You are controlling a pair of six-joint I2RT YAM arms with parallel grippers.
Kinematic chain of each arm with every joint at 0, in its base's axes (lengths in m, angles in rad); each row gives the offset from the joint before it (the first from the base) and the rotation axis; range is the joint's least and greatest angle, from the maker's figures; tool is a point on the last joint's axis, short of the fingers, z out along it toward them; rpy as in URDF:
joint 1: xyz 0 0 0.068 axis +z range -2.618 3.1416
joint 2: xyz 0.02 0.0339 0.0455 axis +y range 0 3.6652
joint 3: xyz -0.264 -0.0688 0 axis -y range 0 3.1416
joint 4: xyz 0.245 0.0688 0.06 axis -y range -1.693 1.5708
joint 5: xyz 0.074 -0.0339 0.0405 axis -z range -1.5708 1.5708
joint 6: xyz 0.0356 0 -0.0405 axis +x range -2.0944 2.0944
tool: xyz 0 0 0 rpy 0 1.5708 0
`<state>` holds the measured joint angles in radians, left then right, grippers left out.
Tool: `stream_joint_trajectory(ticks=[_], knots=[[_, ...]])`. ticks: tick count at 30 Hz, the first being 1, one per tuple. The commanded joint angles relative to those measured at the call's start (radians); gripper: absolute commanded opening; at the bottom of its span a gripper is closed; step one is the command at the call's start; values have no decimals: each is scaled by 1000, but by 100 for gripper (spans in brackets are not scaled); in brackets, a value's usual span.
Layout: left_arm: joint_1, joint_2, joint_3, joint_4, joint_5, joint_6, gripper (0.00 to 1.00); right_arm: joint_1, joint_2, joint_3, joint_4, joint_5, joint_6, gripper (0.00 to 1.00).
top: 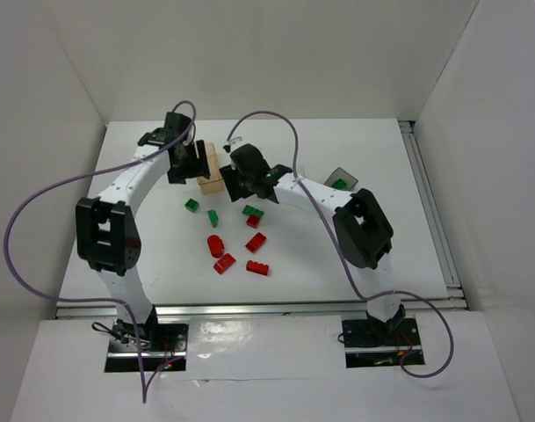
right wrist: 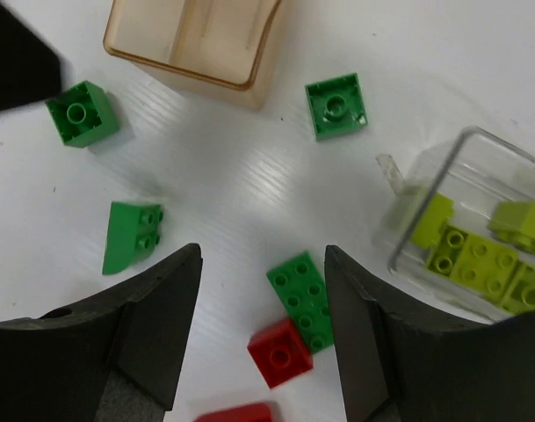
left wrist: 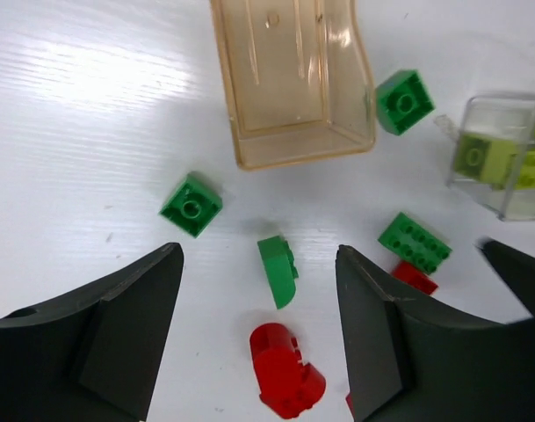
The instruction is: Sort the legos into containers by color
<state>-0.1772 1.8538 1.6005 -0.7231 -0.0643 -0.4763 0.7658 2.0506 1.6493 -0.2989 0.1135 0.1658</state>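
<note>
On the white table (top: 170,246), only wrist views show yellow-green legos (right wrist: 478,259) inside clear container (right wrist: 434,180).

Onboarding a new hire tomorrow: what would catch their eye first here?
The left gripper and right gripper, both open, hover by a seemingly empty peach container mid-table. Red bricks and green bricks lie loose nearer the robot. The clear container beside the peach one holds yellow-green bricks.

Left fingers (left wrist: 118,343) spread; green wedge (left wrist: 278,271) and red brick (left wrist: 286,369) lie in the gap. Peach box (left wrist: 298,145) blocks ahead. Right fingers (right wrist: 135,334) straddle green plate (right wrist: 300,299); clear box (right wrist: 478,163) crowds right, seemingly apart.
</note>
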Motion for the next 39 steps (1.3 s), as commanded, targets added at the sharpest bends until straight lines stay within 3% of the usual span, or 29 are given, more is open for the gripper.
stream_joint_trajectory(ticks=[1,7,12,21,28,32,35,36,37,39], knots=[[38,-137,55,-73,-34,-1,80,13,71,104,61,-2,-40,66],[103,-297,-3,-110,-199,-42,80,13,226,253,24,95,-31,73],[104,-467,-164,26,-256,-94,80,13,267,265,40,170,9,73],[104,-466,-177,39,-236,-97,80,-25,344,270,63,212,29,80],[104,-466,-186,48,-227,-97,80,-45,430,351,66,198,29,80],[104,-466,-186,48,-227,-88,80,-54,485,431,66,186,20,73],[104,-466,-186,48,-227,-88,80,-54,497,457,66,146,20,59],[104,-466,-186,48,-227,-88,80,-54,488,457,76,146,20,47],[104,-466,-186,48,-227,-88,80,-54,477,457,76,159,9,41],[104,-466,-186,60,-203,-76,80,-43,425,437,86,160,-3,37]])
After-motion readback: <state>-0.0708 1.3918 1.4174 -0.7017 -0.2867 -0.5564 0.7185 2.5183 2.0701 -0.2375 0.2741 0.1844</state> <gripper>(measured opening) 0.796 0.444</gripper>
